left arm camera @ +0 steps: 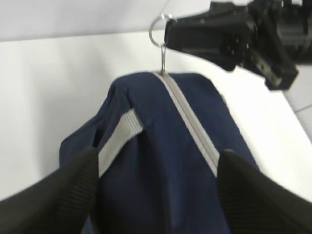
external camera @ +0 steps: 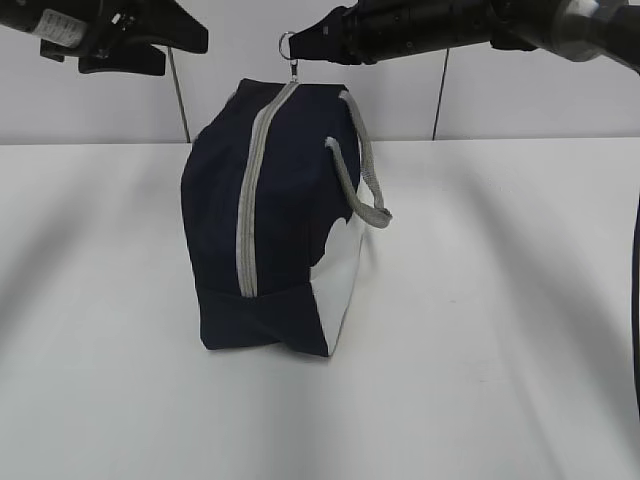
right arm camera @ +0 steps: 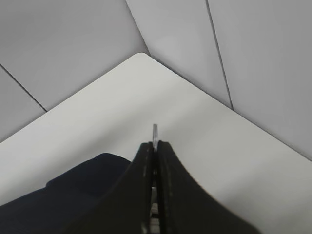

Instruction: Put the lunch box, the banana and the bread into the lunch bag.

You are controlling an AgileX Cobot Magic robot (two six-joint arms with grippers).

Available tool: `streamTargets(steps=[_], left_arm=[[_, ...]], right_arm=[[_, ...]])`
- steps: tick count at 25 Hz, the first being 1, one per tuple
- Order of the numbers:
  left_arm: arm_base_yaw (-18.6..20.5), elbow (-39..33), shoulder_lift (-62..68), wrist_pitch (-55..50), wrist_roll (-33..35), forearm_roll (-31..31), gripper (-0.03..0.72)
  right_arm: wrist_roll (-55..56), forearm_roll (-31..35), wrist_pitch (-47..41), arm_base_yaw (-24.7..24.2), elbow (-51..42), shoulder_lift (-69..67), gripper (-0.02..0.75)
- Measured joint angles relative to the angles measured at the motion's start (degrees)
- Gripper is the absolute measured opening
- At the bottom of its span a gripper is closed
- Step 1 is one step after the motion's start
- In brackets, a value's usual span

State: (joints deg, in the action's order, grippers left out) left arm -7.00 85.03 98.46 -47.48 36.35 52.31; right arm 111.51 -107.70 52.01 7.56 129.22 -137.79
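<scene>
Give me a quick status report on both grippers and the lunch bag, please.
Right gripper shut on zipper ring pull. Left gripper open above lunch bag, holding nothing. Bag zipped shut. Nothing in the way.

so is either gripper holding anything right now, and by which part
The right gripper is shut on the lunch bag's ring pull, at the zipper's top end. The left gripper stands open above the bag, holding nothing.

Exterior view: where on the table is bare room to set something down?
The table is bare left, right and in front of the lunch bag. It is crowded only above the bag: the right gripper pinches the ring pull, and the left gripper hangs open.
</scene>
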Motion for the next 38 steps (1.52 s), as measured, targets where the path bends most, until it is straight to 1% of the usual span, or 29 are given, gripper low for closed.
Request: streamTargets(steps=[4, 8, 11, 14, 21, 26, 28, 31, 33, 38], left_arm=[[-0.1, 1.3, 4.2, 3.9, 0.4, 6.0, 0.486], [-0.8, 2.5, 8.9, 5.4, 4.2, 11.7, 0.448], [-1.2, 2.7, 11.2, 5.7, 5.5, 14.4, 0.419], [-1.4, 2.7, 12.4, 5.9, 6.0, 15.2, 0.401], [-3.2, 2.7, 12.6, 7.4, 7.4, 17.0, 0.396], [-3.4, 2.9, 14.1, 7.4, 7.5, 18.0, 0.384], [-3.4, 2.9, 14.9, 7.3, 7.5, 18.7, 0.348], [-3.4, 2.9, 15.1, 7.0, 7.5, 19.3, 0.239], [-3.4, 2.9, 15.1, 7.0, 7.5, 19.8, 0.195], [-3.4, 2.9, 15.1, 6.9, 7.5, 20.3, 0.157]], right_arm=[[0.1, 0.0, 0.0, 0.0, 0.0, 0.0, -0.016], [0.1, 0.0, -0.1, 0.0, 0.0, 0.0, -0.016], [0.1, 0.0, -0.1, 0.0, 0.0, 0.0, -0.016], [0.1, 0.0, -0.1, 0.0, 0.0, 0.0, -0.016], [0.3, 0.0, -0.1, -0.1, 0.0, 0.0, -0.016], [0.3, 0.0, -0.2, -0.1, 0.0, 0.0, -0.016], [0.3, 0.0, -0.2, -0.1, 0.0, 0.0, -0.016], [0.3, 0.0, -0.3, -0.1, 0.0, 0.0, -0.016], [0.3, 0.0, -0.6, -0.1, 0.0, 0.0, -0.016], [0.8, 0.0, -1.1, -0.1, 0.0, 0.0, -0.016]])
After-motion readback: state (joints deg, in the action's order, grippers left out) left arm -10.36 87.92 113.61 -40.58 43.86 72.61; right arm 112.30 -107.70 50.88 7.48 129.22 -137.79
